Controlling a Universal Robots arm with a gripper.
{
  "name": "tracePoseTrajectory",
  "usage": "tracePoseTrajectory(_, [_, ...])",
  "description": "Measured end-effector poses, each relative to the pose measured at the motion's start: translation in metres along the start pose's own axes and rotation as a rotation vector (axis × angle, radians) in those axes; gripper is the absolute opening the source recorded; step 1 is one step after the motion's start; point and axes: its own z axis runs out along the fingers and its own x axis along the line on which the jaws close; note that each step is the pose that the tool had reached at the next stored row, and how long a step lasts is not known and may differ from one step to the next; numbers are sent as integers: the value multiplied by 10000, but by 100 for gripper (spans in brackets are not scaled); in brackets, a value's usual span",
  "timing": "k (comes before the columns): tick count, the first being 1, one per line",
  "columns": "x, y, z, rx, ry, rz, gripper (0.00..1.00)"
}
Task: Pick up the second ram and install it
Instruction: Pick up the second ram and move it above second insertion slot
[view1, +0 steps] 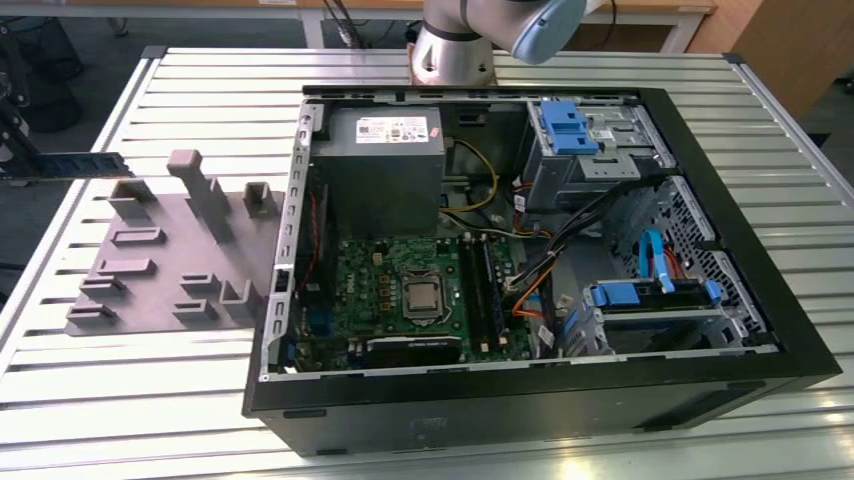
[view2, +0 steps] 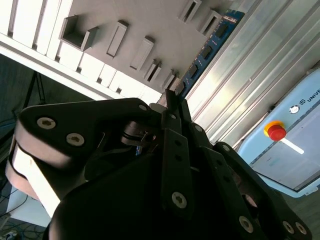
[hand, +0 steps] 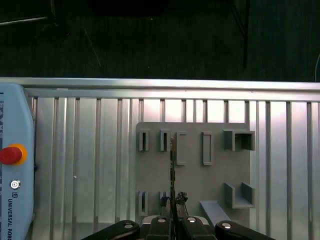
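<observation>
The second ram (view1: 78, 165), a thin blue stick with black chips, hangs level above the far end of the grey tray (view1: 160, 290), at the exterior view's left. My gripper (view1: 19, 162) is shut on its outer end at the picture's edge. In the second wrist view the ram (view2: 207, 50) runs out from the gripper (view2: 170, 102) over the tray (view2: 150, 20). In the first wrist view the ram (hand: 172, 165) shows edge-on, clamped in the gripper (hand: 172, 214) over the tray's slots (hand: 192, 175). The green motherboard (view1: 400, 290) with its long memory slots (view1: 477, 285) lies in the open computer case (view1: 534, 400).
The case holds a grey power supply (view1: 380, 160), loose cables and blue drive brackets (view1: 567, 125). The tray's upright blocks (view1: 194, 180) stand below the ram. A pendant with a red button (hand: 10, 154) lies on the slatted metal table (view1: 134, 390), near its edge.
</observation>
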Motion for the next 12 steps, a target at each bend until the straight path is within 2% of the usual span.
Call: tracePoseTrajectory(12, [-2,4,-132,-1,0,0,14])
